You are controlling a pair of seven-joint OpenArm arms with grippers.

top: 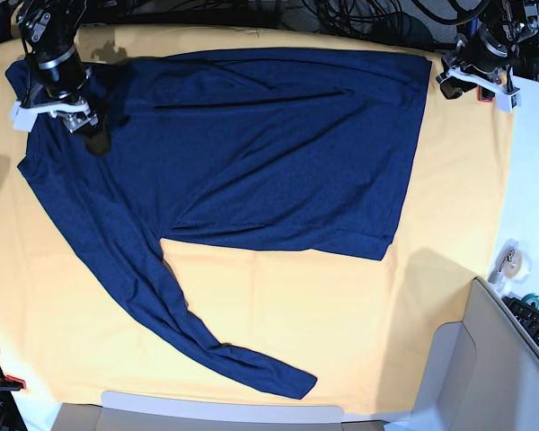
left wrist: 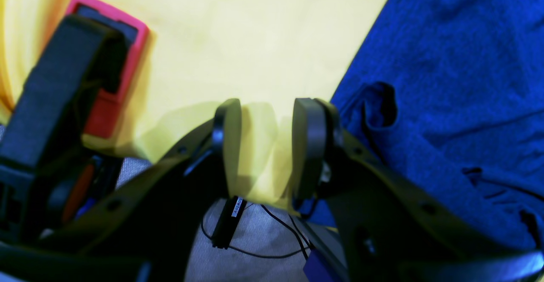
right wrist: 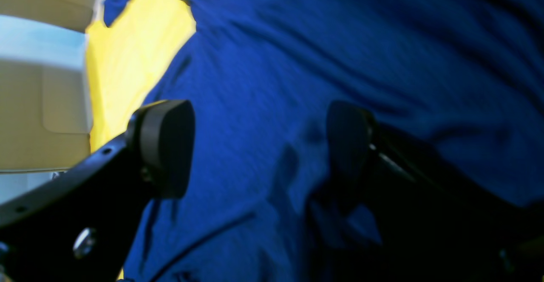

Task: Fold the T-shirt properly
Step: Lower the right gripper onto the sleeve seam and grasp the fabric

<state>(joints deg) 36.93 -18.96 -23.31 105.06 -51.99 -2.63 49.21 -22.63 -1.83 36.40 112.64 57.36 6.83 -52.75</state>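
yellow-orange table cloth [top: 341,305], navy T-shirt [top: 278,144] spread flat on it

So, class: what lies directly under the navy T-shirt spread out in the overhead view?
The T-shirt lies on a yellow-orange table cloth, which shows all around it. Whatever is beneath the shirt's body and sleeve is covered, so nothing more can be told.

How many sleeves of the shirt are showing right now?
1. One sleeve runs from the base view's upper left diagonally down toward the bottom centre of the shirt. A second may be folded under or over the body; I can't tell.
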